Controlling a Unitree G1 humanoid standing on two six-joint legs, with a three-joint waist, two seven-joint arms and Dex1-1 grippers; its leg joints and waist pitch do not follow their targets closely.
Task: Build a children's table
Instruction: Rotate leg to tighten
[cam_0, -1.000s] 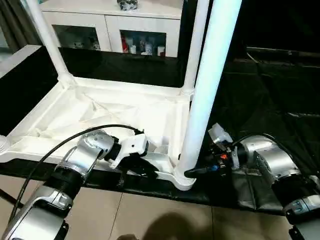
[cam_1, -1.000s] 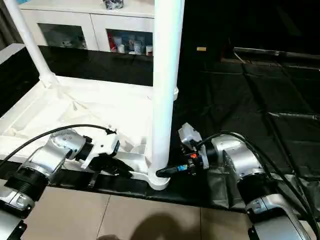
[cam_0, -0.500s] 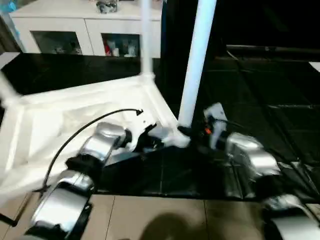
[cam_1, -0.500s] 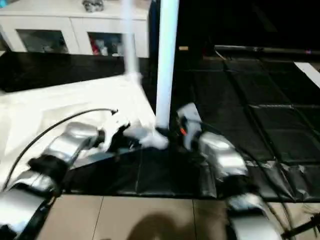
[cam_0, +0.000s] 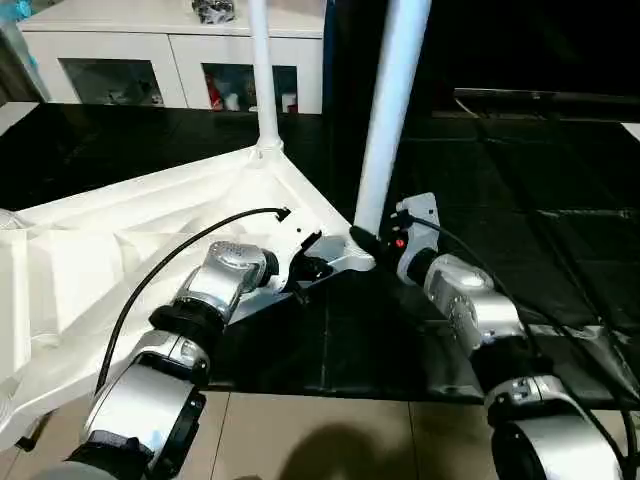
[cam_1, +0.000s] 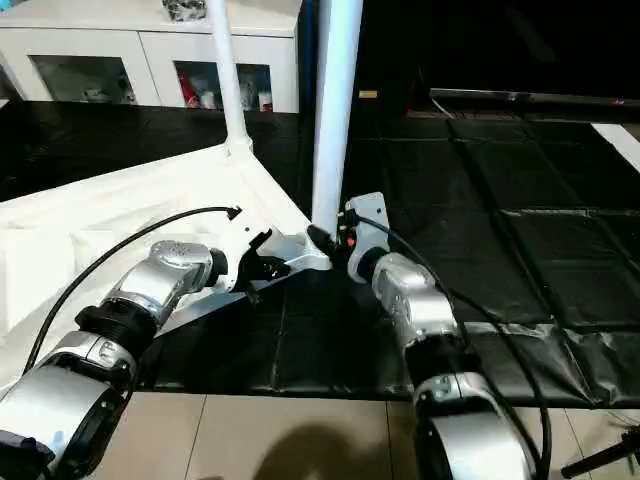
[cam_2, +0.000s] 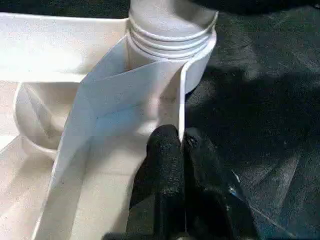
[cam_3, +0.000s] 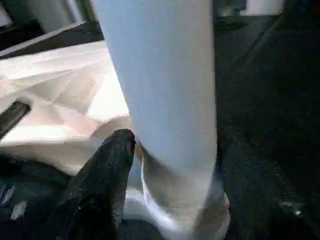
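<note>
While the table top (cam_0: 150, 250) lies upside down on the black mat (cam_0: 520, 230), ribbed underside up, two of the three legs standing in its corner sockets are in view: the near leg (cam_0: 392, 110) right in front of both arms, the far leg (cam_0: 262, 75) further back, towards the white cabinet (cam_0: 170, 60) with glass doors. From the left eye, the left gripper (cam_0: 318, 265) reaches to the top's near corner and sits at its edge, and the right gripper (cam_0: 362, 240) comes in from the other side, low at the foot of the near leg. A black cable (cam_0: 170, 270) arcs over the left forearm.

From the right eye it is the same corner: the near leg (cam_1: 335, 110) rises straight between the two wrists, and the far leg (cam_1: 225, 75) stands behind it at the next corner.

At the left wrist, the two black fingers (cam_2: 167, 170) are pressed together on the thin upright edge wall (cam_2: 181, 107) of the top, pinching it just beside the threaded socket (cam_2: 170, 35).

At the right wrist, the fingers (cam_3: 107, 175) are spread either side of the near leg (cam_3: 160, 85), right down by its base; whether they actually press on it, I cannot tell.
</note>
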